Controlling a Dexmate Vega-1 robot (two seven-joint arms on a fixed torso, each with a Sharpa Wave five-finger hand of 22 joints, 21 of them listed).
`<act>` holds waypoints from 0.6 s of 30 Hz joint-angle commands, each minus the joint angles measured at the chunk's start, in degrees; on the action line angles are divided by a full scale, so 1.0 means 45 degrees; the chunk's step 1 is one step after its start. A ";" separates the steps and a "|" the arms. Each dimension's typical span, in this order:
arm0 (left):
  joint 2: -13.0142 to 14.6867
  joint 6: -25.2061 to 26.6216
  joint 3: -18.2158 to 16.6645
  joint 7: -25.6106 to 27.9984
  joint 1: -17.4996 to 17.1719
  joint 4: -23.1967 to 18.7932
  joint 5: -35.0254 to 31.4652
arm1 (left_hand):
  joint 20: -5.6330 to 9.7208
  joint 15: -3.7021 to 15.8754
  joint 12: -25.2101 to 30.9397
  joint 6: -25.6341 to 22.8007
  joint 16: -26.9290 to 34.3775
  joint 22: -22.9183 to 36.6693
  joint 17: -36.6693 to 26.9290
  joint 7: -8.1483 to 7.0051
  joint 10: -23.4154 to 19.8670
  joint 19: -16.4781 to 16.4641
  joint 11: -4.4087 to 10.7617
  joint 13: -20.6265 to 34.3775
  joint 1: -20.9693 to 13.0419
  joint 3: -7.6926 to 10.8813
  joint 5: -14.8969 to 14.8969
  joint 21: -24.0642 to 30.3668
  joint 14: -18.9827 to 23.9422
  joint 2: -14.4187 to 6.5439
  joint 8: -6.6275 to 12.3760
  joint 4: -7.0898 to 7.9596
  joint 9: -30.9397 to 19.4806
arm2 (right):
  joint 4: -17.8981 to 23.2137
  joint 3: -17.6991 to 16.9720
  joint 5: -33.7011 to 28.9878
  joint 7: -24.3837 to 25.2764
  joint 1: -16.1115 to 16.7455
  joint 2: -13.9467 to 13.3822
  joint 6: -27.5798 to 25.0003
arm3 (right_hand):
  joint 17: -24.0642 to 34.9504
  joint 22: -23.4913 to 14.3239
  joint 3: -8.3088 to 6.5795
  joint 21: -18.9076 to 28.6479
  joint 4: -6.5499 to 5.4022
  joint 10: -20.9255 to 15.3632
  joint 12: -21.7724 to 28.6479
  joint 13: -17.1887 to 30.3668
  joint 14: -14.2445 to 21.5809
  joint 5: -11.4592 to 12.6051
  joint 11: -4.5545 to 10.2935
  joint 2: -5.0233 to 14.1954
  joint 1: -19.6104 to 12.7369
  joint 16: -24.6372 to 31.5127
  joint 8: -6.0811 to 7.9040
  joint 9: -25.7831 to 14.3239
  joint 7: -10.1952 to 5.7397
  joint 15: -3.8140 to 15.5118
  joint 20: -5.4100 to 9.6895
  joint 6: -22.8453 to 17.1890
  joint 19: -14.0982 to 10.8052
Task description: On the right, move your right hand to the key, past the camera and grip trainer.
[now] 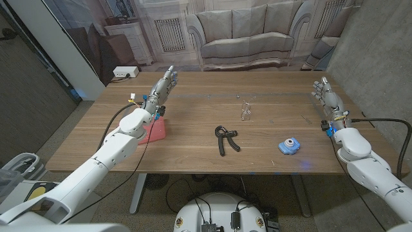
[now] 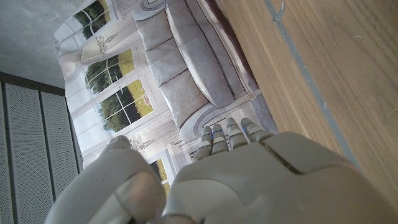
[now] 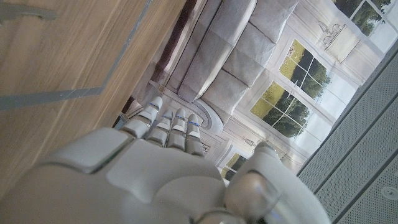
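Head view shows the right hand [image 1: 324,92] empty, fingers extended, at the table's right edge. The key [image 1: 245,111] lies beyond the grip trainer [image 1: 226,139] and left of the camera [image 1: 290,145], so the hand should travel left above both and descend only over the key.

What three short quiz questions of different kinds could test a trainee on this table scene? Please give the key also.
1. True or false: the right hand is holding the key.
2. Which thing lies nearest the table's front edge? A) the blue camera B) the key C) the pink object
3. Fill in: the black grip trainer lies between the pink object and the ____.

Key
1. False: the hand is open near the table's right edge, apart from the key.
2. A
3. camera
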State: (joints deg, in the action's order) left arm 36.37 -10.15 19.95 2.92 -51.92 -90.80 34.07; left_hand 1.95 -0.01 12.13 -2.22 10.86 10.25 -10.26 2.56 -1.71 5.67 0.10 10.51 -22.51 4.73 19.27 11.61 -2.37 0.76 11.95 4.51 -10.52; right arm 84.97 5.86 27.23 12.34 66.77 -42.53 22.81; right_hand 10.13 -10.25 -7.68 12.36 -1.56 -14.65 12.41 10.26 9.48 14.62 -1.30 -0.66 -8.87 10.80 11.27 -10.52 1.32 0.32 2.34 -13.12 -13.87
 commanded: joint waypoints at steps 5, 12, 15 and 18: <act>-0.0203 -0.0331 0.0055 0.0077 -0.0102 0.0067 -0.0094 | 0.0765 -0.0030 0.0001 -0.0212 0.0038 0.0020 -0.0024 0.0018 -0.0209 -0.0126 0.0068 0.0043 -0.0116 -0.0071 -0.0036 0.0045 0.0074 -0.0038 -0.0001 0.0003 -0.0027 | 0.0528 0.0249 -0.2021 0.1345 0.0117 -0.0372 -0.0485 | 0.0039 -0.0037 -0.0048 -0.0034 0.0085 -0.0129 0.0032 0.0028 0.0113 0.0047 0.0128 0.0098 -0.0163 0.0018 0.0078 -0.0043 -0.0111 0.0080 0.0450 -0.0183 -0.0100; -0.0289 -0.0520 0.0032 0.0039 -0.0180 0.0069 -0.0034 | 0.0740 -0.0011 0.0008 -0.0280 0.0045 0.0019 -0.0025 0.0009 -0.0261 -0.0148 0.0107 0.0043 -0.0130 -0.0084 -0.0039 0.0047 0.0121 -0.0052 0.0010 -0.0002 -0.0027 | 0.0885 0.0371 -0.2857 0.1856 0.0229 -0.0671 -0.1225 | 0.0036 -0.0036 -0.0067 -0.0060 0.0125 -0.0118 0.0014 0.0029 0.0080 0.0070 0.0103 0.0131 -0.0228 -0.0011 0.0059 -0.0044 -0.0153 0.0060 0.0450 -0.0164 -0.0084; -0.0259 -0.0486 0.0026 0.0070 -0.0210 -0.0006 -0.0049 | 0.0734 -0.0013 0.0009 -0.0317 0.0045 0.0019 -0.0025 0.0007 -0.0278 -0.0148 0.0102 0.0043 -0.0134 -0.0090 -0.0041 0.0045 0.0133 -0.0059 0.0018 -0.0002 -0.0027 | 0.1033 0.0378 -0.3096 0.2037 0.0295 -0.0769 -0.1479 | 0.0035 -0.0036 -0.0070 -0.0074 0.0141 -0.0105 0.0003 0.0029 0.0067 0.0080 0.0098 0.0137 -0.0251 -0.0021 0.0050 -0.0045 -0.0164 0.0074 0.0446 -0.0151 -0.0068; -0.0248 -0.0482 0.0024 0.0084 -0.0229 -0.0051 -0.0061 | 0.0726 0.0001 0.0009 -0.0319 0.0043 0.0020 -0.0026 0.0007 -0.0292 -0.0149 0.0126 0.0044 -0.0138 -0.0095 -0.0043 0.0043 0.0142 -0.0066 0.0013 -0.0002 -0.0028 | 0.1229 0.0358 -0.3413 0.2262 0.0402 -0.0918 -0.1754 | 0.0035 -0.0036 -0.0071 -0.0092 0.0158 -0.0057 -0.0022 0.0030 0.0067 0.0089 0.0142 0.0143 -0.0272 -0.0025 0.0040 -0.0046 -0.0178 0.0075 0.0450 -0.0138 -0.0042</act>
State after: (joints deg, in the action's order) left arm 35.34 -11.96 20.08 3.11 -52.54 -90.55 33.84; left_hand 1.95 0.02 12.13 -3.13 10.86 10.25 -10.26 2.46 -2.53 5.04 0.51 10.51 -22.81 4.50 19.28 11.62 -2.00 0.46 11.95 4.28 -10.52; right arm 88.01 7.15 17.03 18.98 67.55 -44.81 19.00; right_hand 10.13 -10.25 -7.92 12.19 -1.33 -15.04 12.40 10.26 9.78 14.62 -0.91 0.02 -9.55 10.80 11.27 -10.52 0.71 0.62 2.34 -13.73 -13.86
